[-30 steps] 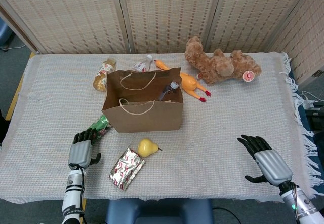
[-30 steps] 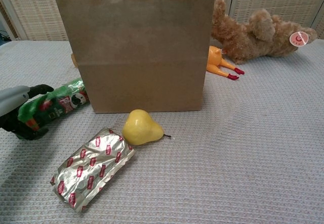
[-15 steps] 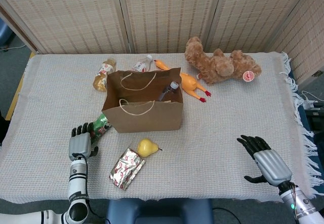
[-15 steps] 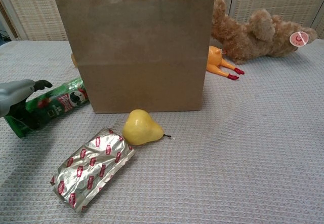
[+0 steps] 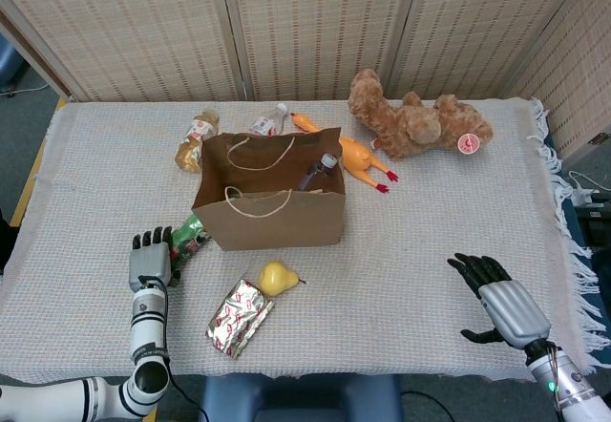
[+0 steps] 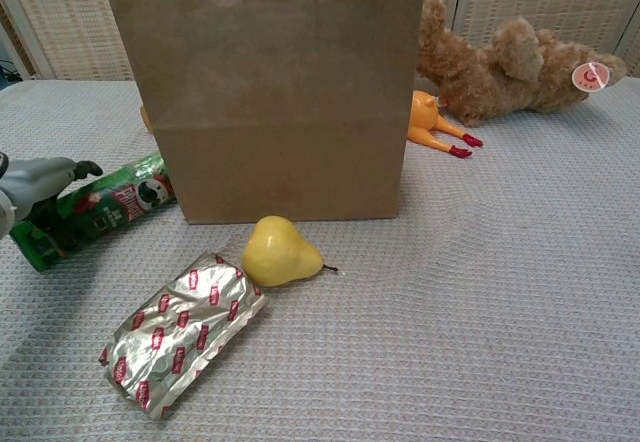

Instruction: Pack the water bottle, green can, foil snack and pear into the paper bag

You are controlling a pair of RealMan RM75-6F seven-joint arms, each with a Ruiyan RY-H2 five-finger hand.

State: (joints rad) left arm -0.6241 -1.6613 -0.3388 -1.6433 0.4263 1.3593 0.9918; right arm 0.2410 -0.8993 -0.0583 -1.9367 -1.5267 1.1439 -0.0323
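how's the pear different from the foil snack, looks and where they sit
The pear is plain yellow, rounded, with a small stem; the foil snack is silver with red marks, flat and oblong. The pear lies nearer the paper bag; the foil snack lies further from it, toward the table's front edge. The foil snack covers more cloth than the pear. Both lie on the cloth, outside the bag, with no hand on them.

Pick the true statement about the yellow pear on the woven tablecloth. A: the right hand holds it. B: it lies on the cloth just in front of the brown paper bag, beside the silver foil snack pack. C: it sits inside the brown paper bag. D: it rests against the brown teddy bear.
B: the yellow pear lies on the cloth before the brown paper bag, next to the silver foil snack pack; no hand touches it.
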